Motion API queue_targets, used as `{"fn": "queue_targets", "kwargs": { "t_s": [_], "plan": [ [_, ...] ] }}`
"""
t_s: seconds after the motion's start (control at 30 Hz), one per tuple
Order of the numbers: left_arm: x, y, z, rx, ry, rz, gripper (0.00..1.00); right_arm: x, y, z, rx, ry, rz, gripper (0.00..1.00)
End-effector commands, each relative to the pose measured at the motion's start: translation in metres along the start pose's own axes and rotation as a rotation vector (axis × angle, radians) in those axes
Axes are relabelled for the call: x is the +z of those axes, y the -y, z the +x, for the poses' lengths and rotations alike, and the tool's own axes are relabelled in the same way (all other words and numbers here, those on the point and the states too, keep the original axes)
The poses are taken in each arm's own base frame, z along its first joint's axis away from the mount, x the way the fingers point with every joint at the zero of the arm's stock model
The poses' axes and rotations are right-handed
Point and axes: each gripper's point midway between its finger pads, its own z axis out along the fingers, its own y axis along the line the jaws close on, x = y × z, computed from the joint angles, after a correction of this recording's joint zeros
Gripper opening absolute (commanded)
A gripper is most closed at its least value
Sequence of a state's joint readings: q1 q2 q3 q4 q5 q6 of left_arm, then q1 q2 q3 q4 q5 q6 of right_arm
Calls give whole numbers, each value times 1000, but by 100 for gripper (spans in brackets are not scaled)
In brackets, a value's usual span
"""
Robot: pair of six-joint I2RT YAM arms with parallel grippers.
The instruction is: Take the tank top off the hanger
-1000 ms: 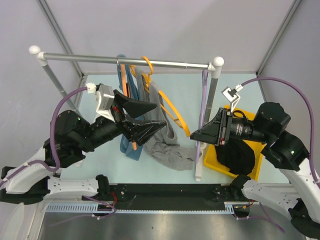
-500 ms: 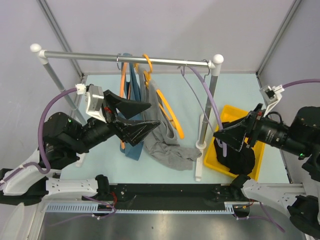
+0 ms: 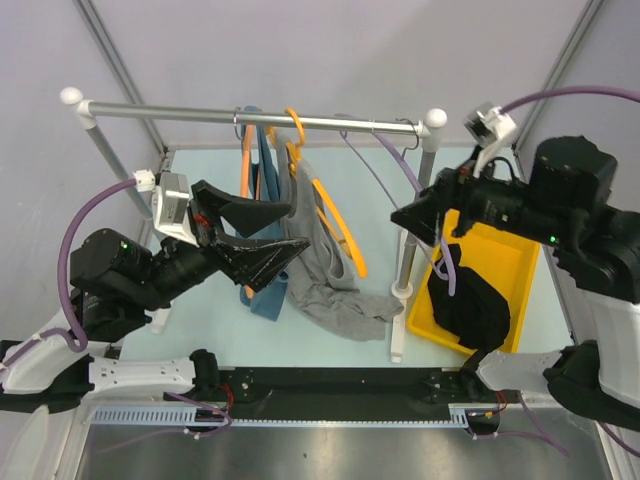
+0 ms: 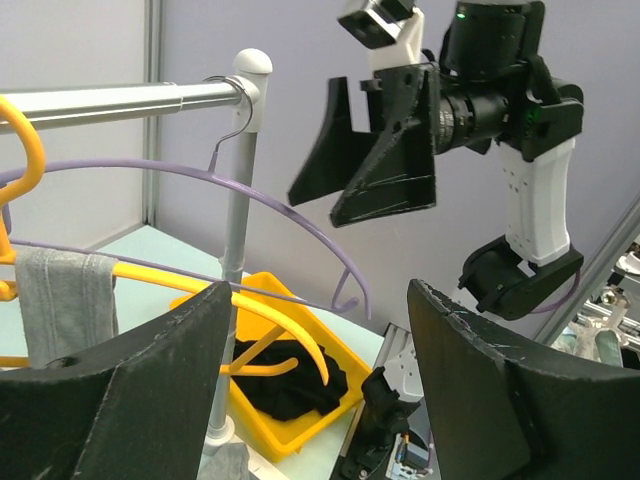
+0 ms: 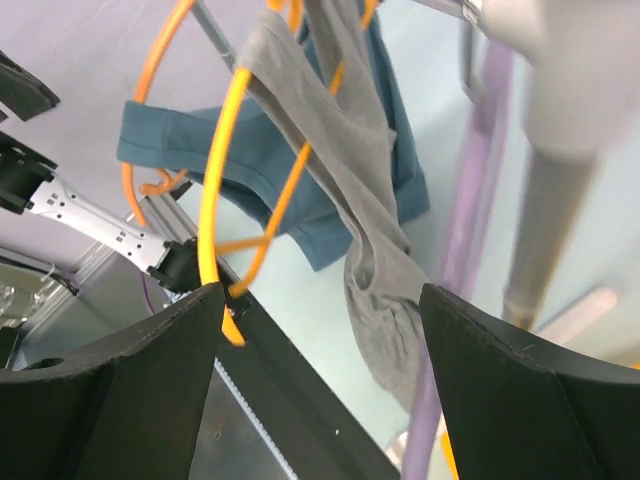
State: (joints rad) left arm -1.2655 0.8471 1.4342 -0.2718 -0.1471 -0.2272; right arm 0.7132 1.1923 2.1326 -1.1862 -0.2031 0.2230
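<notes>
Tank top [image 3: 320, 272] sags from the hanger [image 3: 341, 226]; left gripper [image 3: 298, 227] hovers beside it, jaws apart, likely to pull; right gripper [image 3: 412, 225], jaws apart too, faces the hanger.

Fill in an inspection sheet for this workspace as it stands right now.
Surface: pale table, with the clothes rack standing on it.
Job's things: grey tank top hangs by a strap on an orange hanger, not yet off.
Clutter: blue tank top on another orange hanger; bare purple hanger on the rail; yellow bin holding a black garment.
Grippers: left gripper open, empty, beside the hung clothes; right gripper open, empty, raised by the rack's right post.
Cables: purple cables loop off both arms, clear of the rack.
Surroundings: plain grey walls, metal frame posts.
</notes>
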Motion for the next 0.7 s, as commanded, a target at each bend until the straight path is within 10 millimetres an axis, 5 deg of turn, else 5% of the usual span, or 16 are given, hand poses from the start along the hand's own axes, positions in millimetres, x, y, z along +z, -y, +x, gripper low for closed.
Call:
{"fn": "queue_targets", "kwargs": {
  "t_s": [0.0,0.07,0.17,0.37,0.43,0.53,0.67],
  "plan": [
    [-4,-3,-7,-3,25,-20,76,18,-41,-27,-97,67,-183,84],
    [-5,-6,-8,-3,30,-33,77,37,-70,-15,-126,18,-265,84],
    [-9,-9,-9,-5,37,-45,76,65,-76,0,-163,-37,-198,84],
    [-18,-13,-11,-13,54,-63,76,105,-33,24,-167,-44,166,80],
    [-20,-14,-11,-13,54,-65,76,107,-35,25,-163,-20,175,79],
    [-20,-14,-11,-11,54,-68,77,110,-39,27,-132,17,160,70],
    [-18,-15,-9,-10,52,-73,77,110,-42,26,-76,90,141,46]
  ]
}}
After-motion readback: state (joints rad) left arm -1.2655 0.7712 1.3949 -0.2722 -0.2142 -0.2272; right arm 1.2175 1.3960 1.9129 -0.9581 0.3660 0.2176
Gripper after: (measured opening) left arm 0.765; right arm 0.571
